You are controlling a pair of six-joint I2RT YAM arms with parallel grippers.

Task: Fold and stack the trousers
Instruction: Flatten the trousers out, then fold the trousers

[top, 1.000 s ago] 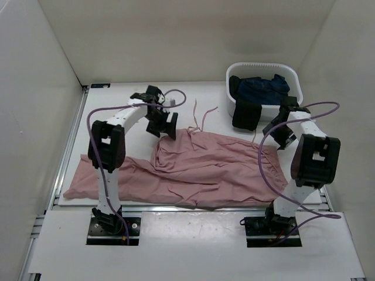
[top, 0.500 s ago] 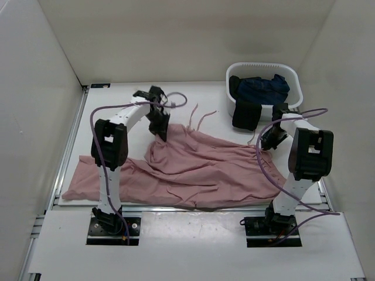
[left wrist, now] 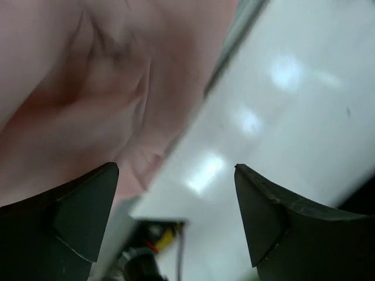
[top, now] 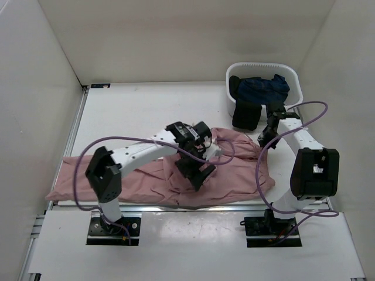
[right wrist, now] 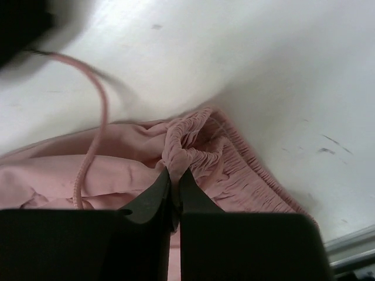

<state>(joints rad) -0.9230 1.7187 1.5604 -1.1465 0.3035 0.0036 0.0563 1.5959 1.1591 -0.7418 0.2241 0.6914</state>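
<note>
The trousers lie wrinkled and stretched out along the near part of the white table, with one leg reaching to the left edge and the waist part at the right side, close to the right arm. In the right wrist view the gathered waistband is bunched into a small fold, and a thin pink drawstring curves from it over the bare table. The right gripper has its two fingers pressed together on this fold, so it is pinching the waistband cloth. The left gripper hangs over the middle of the trousers, near their front edge. In its own wrist view its fingers stand wide apart and nothing is between them. Under them this view shows pink cloth at the upper left and a shiny white surface at the right. Whether the fingertips touch the cloth I cannot tell. At the far right corner of the table stands a white basket with a dark blue garment inside, and a black part of it hangs over the front wall, apart from the trousers.
</note>
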